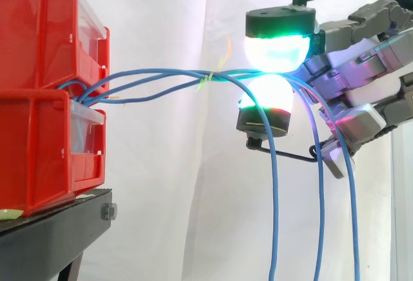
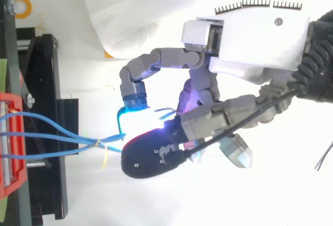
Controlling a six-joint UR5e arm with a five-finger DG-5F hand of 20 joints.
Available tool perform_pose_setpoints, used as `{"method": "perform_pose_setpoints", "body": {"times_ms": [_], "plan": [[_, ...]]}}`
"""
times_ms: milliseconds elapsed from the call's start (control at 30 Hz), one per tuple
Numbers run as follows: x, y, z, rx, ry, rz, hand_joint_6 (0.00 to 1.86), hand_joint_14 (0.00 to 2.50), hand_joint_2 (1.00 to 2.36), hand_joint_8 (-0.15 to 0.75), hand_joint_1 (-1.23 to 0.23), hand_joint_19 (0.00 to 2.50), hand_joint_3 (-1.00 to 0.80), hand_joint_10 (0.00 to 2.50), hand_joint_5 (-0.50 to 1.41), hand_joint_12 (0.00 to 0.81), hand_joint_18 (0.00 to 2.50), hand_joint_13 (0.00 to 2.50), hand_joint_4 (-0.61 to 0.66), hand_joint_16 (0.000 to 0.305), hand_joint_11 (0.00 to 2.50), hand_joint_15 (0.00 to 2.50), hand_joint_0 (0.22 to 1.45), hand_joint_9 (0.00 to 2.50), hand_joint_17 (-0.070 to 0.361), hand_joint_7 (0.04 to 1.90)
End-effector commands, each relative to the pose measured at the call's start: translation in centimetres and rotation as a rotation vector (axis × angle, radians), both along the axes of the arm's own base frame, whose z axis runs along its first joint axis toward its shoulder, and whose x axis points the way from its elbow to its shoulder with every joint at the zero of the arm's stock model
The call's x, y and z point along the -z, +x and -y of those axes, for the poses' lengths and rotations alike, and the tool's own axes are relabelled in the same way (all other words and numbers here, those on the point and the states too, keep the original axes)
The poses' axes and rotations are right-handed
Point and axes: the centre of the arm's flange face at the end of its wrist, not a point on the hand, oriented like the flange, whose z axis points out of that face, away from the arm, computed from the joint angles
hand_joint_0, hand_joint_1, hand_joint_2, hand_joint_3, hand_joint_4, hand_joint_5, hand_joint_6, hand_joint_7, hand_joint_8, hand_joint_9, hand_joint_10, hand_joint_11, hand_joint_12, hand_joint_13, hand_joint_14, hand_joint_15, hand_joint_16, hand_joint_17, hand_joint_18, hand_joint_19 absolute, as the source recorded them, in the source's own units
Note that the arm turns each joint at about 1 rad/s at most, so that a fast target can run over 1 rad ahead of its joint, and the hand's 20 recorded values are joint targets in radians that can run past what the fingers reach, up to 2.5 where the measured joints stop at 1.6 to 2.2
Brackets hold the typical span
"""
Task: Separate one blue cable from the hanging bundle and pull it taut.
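My fingers (image 1: 274,52) are closed in a pinch. Two of them, glowing, one at 12 o'clock and one at 6, press together on the blue cables (image 1: 226,73), though I cannot tell how many strands sit between them. The hand (image 1: 361,81) reaches in from 3 o'clock. Toward 9 o'clock from the pinch, the cables run nearly level with a slight sag. A yellow tie (image 1: 208,79) cinches them on the way into the stacked red bins (image 1: 39,42). At 6 o'clock three strands hang down, one just below the lower finger and two draped over the hand. The bins sit on a black stand (image 1: 58,236), with a white curtain (image 1: 168,197) behind everything.
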Motion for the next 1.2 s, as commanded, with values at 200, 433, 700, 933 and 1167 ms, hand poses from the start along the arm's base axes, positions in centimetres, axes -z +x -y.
{"method": "perform_pose_setpoints", "body": {"times_ms": [200,433,700,933,1167], "plan": [[-0.02,0.00,0.08,0.002,0.000,0.000,0.50,0.02,1.00,0.151,-0.75,0.49,-0.50,0.02,0.14,0.280,1.01,1.38,0.12,0.075,0.46,0.55,0.60,2.07,0.168,1.32],[0.05,-0.01,-0.03,0.000,0.000,-0.001,0.50,0.02,1.00,0.148,-0.41,0.48,-0.50,0.02,0.14,0.282,1.04,1.41,0.15,0.079,0.43,0.55,0.54,2.09,0.177,1.33],[0.04,0.01,-0.03,0.000,0.000,0.000,0.50,0.02,1.01,0.146,-0.55,0.40,-0.15,0.02,0.15,0.307,1.14,1.44,0.17,0.089,0.36,0.49,0.66,2.13,0.199,1.34],[0.06,0.10,-0.05,0.000,0.001,0.008,0.50,0.02,1.02,0.191,-0.63,0.45,-0.12,0.02,0.15,0.306,1.07,1.40,0.18,0.080,0.47,0.53,0.69,2.10,0.181,1.36],[0.06,0.10,-0.05,0.000,0.001,0.008,0.50,0.02,1.02,0.203,-0.71,0.45,-0.14,0.02,0.14,0.300,1.06,1.38,0.17,0.078,0.49,0.54,0.70,2.07,0.175,1.35]]}}
